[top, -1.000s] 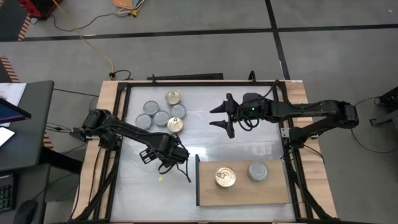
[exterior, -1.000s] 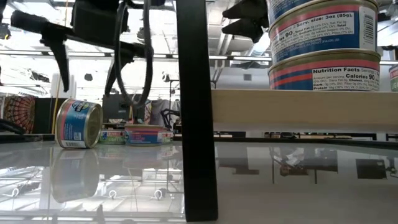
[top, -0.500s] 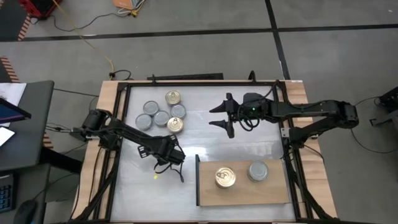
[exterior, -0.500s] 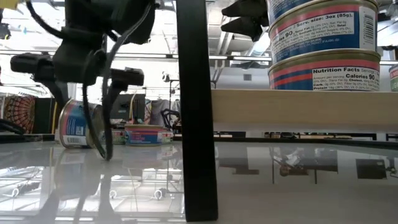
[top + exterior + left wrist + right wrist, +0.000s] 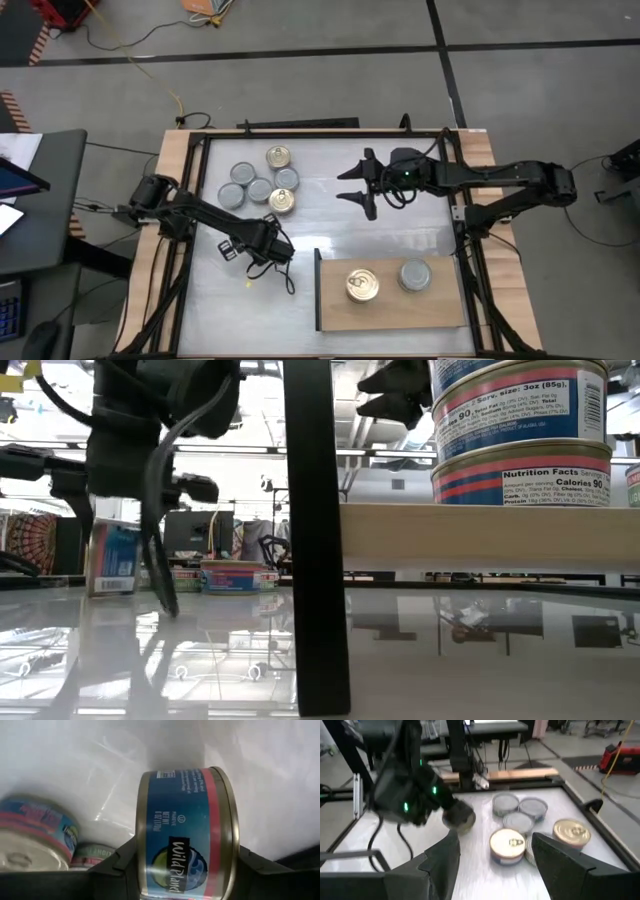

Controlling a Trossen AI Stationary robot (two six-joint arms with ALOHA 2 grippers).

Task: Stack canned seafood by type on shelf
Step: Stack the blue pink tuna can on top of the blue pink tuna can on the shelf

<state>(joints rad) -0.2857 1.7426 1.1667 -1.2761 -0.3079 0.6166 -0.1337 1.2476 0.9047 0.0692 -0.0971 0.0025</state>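
While the left gripper (image 5: 262, 245) clamps a can (image 5: 185, 832) on its side (flat faces upright), the shelf (image 5: 330, 312) lies just beside it toward the right arm; the right gripper (image 5: 358, 187) hangs open above mid-table, no nearer

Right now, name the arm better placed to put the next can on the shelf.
Left. Its hand already grips a can, as its wrist view shows, and hovers just beside the shelf. The right hand hangs open and empty above mid-table, so it would first have to pick a can up.
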